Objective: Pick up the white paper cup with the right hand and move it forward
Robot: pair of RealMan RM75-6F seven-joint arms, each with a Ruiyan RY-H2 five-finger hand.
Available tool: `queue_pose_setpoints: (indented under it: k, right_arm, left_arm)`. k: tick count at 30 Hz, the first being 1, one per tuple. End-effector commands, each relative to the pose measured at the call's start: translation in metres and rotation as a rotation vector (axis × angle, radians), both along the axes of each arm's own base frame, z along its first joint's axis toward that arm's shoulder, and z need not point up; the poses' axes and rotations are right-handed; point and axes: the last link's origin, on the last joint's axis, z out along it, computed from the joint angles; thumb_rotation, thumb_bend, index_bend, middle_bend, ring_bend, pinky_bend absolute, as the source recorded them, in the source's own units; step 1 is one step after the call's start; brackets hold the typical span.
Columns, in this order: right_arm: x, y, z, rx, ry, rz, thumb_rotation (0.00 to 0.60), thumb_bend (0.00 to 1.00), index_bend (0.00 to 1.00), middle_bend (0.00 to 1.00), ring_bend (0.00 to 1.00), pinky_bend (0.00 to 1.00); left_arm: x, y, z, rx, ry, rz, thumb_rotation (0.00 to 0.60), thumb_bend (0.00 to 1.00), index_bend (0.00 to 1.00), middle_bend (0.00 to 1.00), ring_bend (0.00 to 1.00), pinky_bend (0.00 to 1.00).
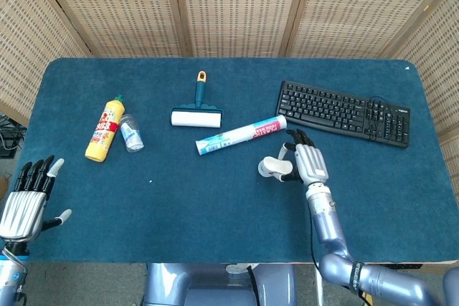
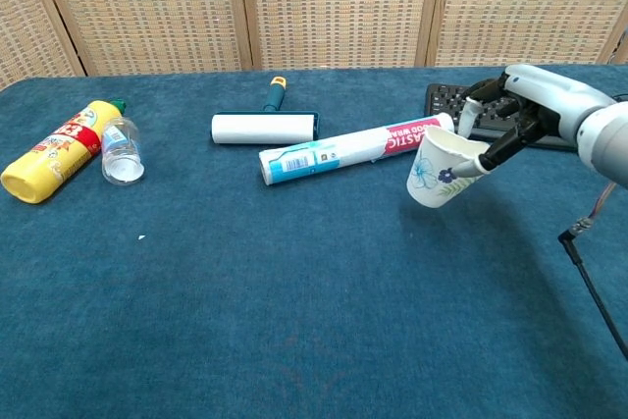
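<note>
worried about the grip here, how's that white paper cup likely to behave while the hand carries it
The white paper cup probably weighs little: the right hand holds it off the table by the rim alone. Its thin wall likely dents under a harder squeeze. It hangs tilted, so it could slip or swing, and may tip if set down at that angle.

A staged test corner, by the look: woven cane screens point(image 1: 237, 5) across the frame's top, blue-carpeted tabletop point(image 1: 215, 198) (household oddments scattered).
</note>
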Motion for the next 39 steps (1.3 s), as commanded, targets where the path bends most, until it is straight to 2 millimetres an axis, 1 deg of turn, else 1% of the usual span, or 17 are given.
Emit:
queue_pose_setpoints:
  k: [1, 4, 9, 12, 14, 17, 19, 21, 26, 29, 35, 39]
  right_arm:
    - [0.001, -0.010, -0.006, 0.003, -0.046, -0.025, 0.600, 0.29, 0.58, 0.19, 0.03, 0.17]
    - [-0.004, -0.015, -0.010, 0.010, -0.047, -0.035, 0.600, 0.29, 0.58, 0.19, 0.03, 0.16]
    - [-0.025, -0.017, -0.015, 0.044, -0.004, -0.064, 0.600, 0.29, 0.57, 0.18, 0.03, 0.15]
    - [-0.038, -0.017, -0.014, 0.050, 0.043, -0.070, 0.600, 0.29, 0.56, 0.16, 0.02, 0.14]
    - [-0.043, -0.017, -0.012, 0.045, 0.063, -0.072, 0.600, 0.29, 0.55, 0.14, 0.01, 0.13]
    - [-0.052, -0.017, -0.006, 0.040, 0.104, -0.081, 0.600, 0.29, 0.47, 0.07, 0.00, 0.10]
    - [-0.058, -0.016, -0.001, 0.033, 0.133, -0.085, 0.600, 0.29, 0.40, 0.02, 0.00, 0.09]
    - [-0.062, -0.015, 0.005, 0.014, 0.165, -0.085, 0.600, 0.29, 0.35, 0.00, 0.00, 0.09]
    - [-0.063, -0.010, 0.014, -0.018, 0.200, -0.064, 0.600, 0.29, 0.30, 0.00, 0.00, 0.08]
    - [-0.058, -0.003, 0.012, -0.007, 0.213, -0.042, 0.600, 0.29, 0.29, 0.00, 0.00, 0.08]
    - [-0.044, 0.006, 0.002, 0.023, 0.252, -0.002, 0.600, 0.29, 0.28, 0.00, 0.00, 0.08]
    - [-0.031, 0.010, -0.010, 0.035, 0.278, 0.029, 0.600, 0.29, 0.30, 0.00, 0.00, 0.10]
  left_arm:
    - [0.000, 0.000, -0.001, -0.005, 0.002, 0.000, 0.600, 0.16, 0.00, 0.00, 0.00, 0.00]
    - [0.000, 0.000, -0.004, -0.017, 0.007, -0.001, 0.600, 0.16, 0.00, 0.00, 0.00, 0.00]
    - [-0.001, 0.001, -0.005, -0.018, 0.008, 0.001, 0.600, 0.16, 0.00, 0.00, 0.00, 0.00]
    - [-0.001, 0.001, -0.007, -0.027, 0.012, 0.005, 0.600, 0.16, 0.00, 0.00, 0.00, 0.00]
    - [-0.001, 0.001, -0.007, -0.029, 0.014, 0.004, 0.600, 0.16, 0.00, 0.00, 0.00, 0.00]
    - [0.000, 0.001, -0.007, -0.026, 0.013, 0.001, 0.600, 0.16, 0.00, 0.00, 0.00, 0.00]
    - [0.000, 0.001, -0.007, -0.026, 0.015, 0.003, 0.600, 0.16, 0.00, 0.00, 0.00, 0.00]
    - [-0.001, 0.001, -0.008, -0.027, 0.016, 0.006, 0.600, 0.16, 0.00, 0.00, 0.00, 0.00]
    - [-0.001, 0.002, -0.008, -0.029, 0.016, 0.007, 0.600, 0.16, 0.00, 0.00, 0.00, 0.00]
    - [0.000, 0.002, -0.008, -0.030, 0.014, 0.004, 0.600, 0.16, 0.00, 0.00, 0.00, 0.00]
    - [-0.001, 0.001, -0.007, -0.026, 0.007, 0.005, 0.600, 0.16, 0.00, 0.00, 0.00, 0.00]
    - [-0.002, 0.002, -0.006, -0.024, 0.002, 0.009, 0.600, 0.16, 0.00, 0.00, 0.00, 0.00]
